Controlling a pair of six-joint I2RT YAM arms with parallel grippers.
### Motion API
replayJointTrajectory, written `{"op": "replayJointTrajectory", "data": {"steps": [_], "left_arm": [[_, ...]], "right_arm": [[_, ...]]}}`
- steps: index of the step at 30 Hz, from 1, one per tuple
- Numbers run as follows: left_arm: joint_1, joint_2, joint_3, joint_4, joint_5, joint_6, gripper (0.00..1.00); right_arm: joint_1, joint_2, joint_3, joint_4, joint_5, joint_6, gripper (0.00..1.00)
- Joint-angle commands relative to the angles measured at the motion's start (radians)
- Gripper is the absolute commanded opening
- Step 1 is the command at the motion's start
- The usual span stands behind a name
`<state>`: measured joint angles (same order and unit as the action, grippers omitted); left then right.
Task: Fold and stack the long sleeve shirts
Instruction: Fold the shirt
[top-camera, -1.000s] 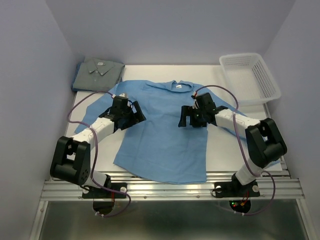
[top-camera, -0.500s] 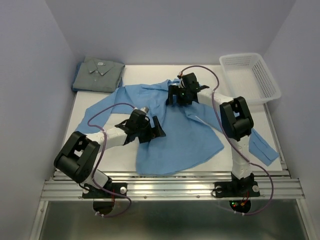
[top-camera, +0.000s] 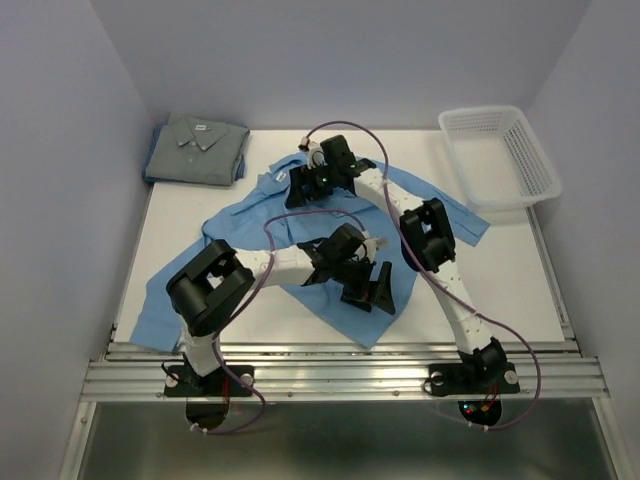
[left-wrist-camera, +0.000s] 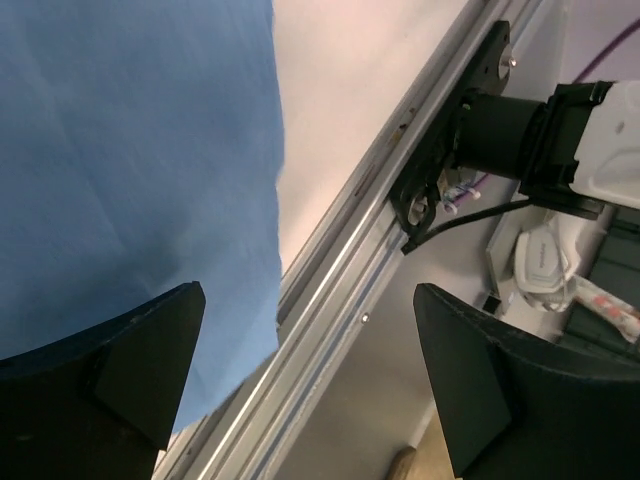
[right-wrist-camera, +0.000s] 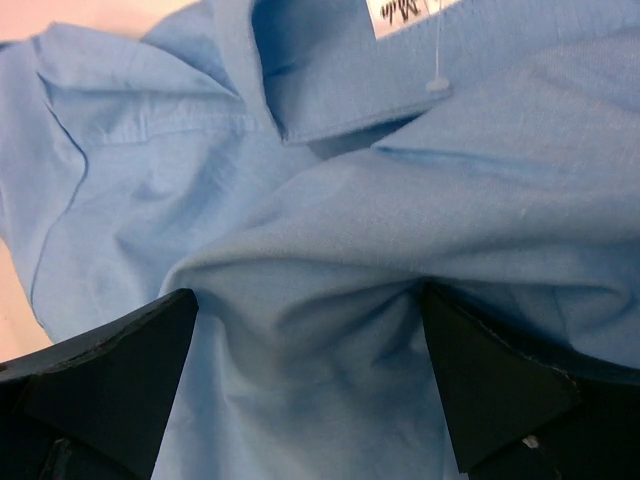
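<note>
**Sky-blue shirt swung out of square, both grippers open**

A second ago the sky-blue shirt (top-camera: 240, 215) lay spread flat with its collar toward the back wall. Now it sits twisted on the table (top-camera: 480, 290). Its body is bunched along a diagonal, one sleeve trails to the near-left corner and the other lies out toward the right.

Both arms have crossed over. The right gripper (top-camera: 318, 182) has swept left to the collar end, and the left gripper (top-camera: 368, 288) has reached right to the near hem.

We judge this a setback, or at best a re-orienting move. The flat lay is gone, so the shirt likely needs spreading again before any fold.

The grey-blue shirt (top-camera: 197, 148) rests folded at the back-left corner, apart from the sky-blue one. The white mesh basket (top-camera: 495, 155) stands at the back right.

In the right wrist view the right gripper (right-wrist-camera: 305, 300) has its fingers wide apart, with a ridge of cloth puckered between them and not clamped. The collar (right-wrist-camera: 300, 90) and a corner of the neck label (right-wrist-camera: 405, 15) lie just beyond.

The left gripper (left-wrist-camera: 308, 292) is also spread and holds nothing. Between its fingers we see only the hem edge, bare table and the metal rail (left-wrist-camera: 350, 290).

We cannot tell whether either gripper's fingers press on the fabric. From above, the arms cover the shirt's middle and the hem under the left gripper. The fingers are cropped at the bottom of both wrist views. We cannot see which face of the shirt is up.
</note>
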<state>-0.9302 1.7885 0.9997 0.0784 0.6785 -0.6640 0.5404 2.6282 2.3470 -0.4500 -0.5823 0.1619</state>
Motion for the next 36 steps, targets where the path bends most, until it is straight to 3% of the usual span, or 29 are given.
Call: {"op": "replayJointTrajectory", "data": {"steps": [1, 3, 8, 11, 14, 19, 22, 24, 27, 30, 36], "left_arm": [[0.005, -0.034, 0.129, -0.125, -0.02, 0.125, 0.99], [0.007, -0.096, 0.166, -0.192, -0.089, 0.193, 0.99], [0.016, -0.271, 0.212, -0.344, -0.338, 0.257, 0.99], [0.066, -0.383, 0.179, -0.394, -0.467, 0.242, 0.99], [0.198, -0.478, 0.142, -0.445, -0.54, 0.228, 0.99], [0.419, -0.523, 0.109, -0.434, -0.669, 0.173, 0.99], [0.546, -0.48, 0.108, -0.355, -0.685, 0.167, 0.99], [0.613, -0.401, 0.126, -0.327, -0.636, 0.172, 0.99], [0.63, -0.269, 0.203, -0.31, -0.59, 0.207, 0.99], [0.631, -0.148, 0.273, -0.279, -0.527, 0.24, 0.99], [0.63, 0.011, 0.366, -0.272, -0.479, 0.254, 0.99]], "right_arm": [[-0.006, -0.17, -0.141, -0.141, 0.151, -0.075, 1.0], [-0.054, -0.28, -0.185, -0.124, 0.225, -0.036, 1.0], [-0.138, -0.476, -0.334, -0.038, 0.18, 0.054, 1.0], [-0.148, -0.609, -0.466, -0.003, 0.294, 0.042, 1.0], [-0.184, -0.732, -0.603, 0.011, 0.419, 0.121, 1.0], [-0.194, -0.934, -1.001, 0.069, 0.513, 0.199, 1.0], [-0.18, -1.034, -1.212, 0.123, 0.399, 0.228, 1.0], [-0.084, -1.047, -1.261, 0.114, 0.394, 0.228, 1.0], [0.018, -1.015, -1.287, 0.117, 0.449, 0.266, 1.0], [0.018, -0.976, -1.319, 0.177, 0.429, 0.31, 1.0], [0.018, -0.939, -1.379, 0.114, 0.573, 0.327, 1.0]]}}
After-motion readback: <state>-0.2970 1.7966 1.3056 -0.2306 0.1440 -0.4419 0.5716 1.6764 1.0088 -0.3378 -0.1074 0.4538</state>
